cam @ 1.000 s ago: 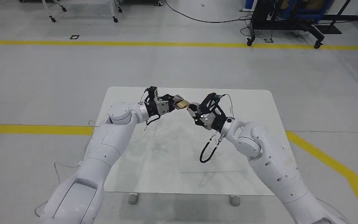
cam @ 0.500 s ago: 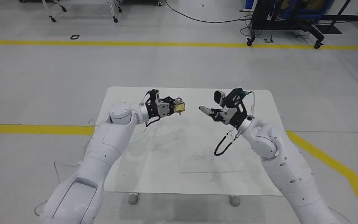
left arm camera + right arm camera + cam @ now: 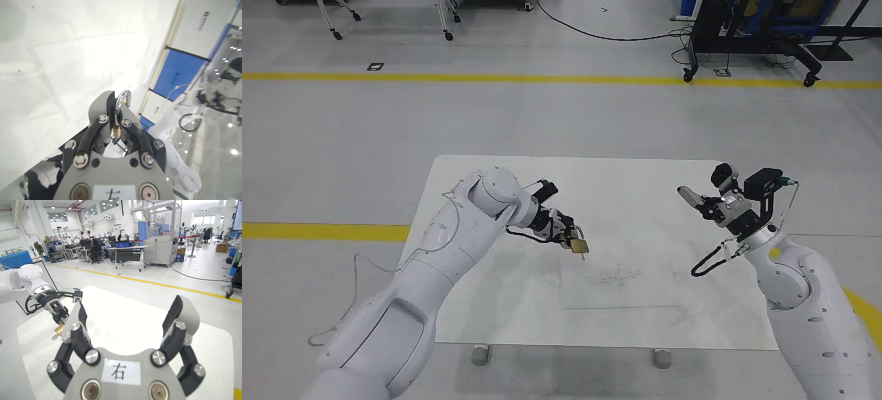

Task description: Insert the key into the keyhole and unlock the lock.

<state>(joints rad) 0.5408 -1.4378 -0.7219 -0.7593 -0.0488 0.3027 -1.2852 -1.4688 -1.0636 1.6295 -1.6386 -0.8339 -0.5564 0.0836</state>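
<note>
the brass lock (image 3: 580, 243), a key (image 3: 54, 336) protruding from it, is clamped by the left gripper (image 3: 117, 108) above the table (image 3: 662, 300), while the right gripper (image 3: 128, 303) is seen spread wide and empty, well apart.

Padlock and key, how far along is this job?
Done, it seems: the key sticks out of the padlock, and the right gripper is open and empty, well apart from it. In hand: the left gripper holds the padlock above the table. Left: the shackle looks to have one end free, so it may be unlocked already, but I cannot be sure; check that.
</note>
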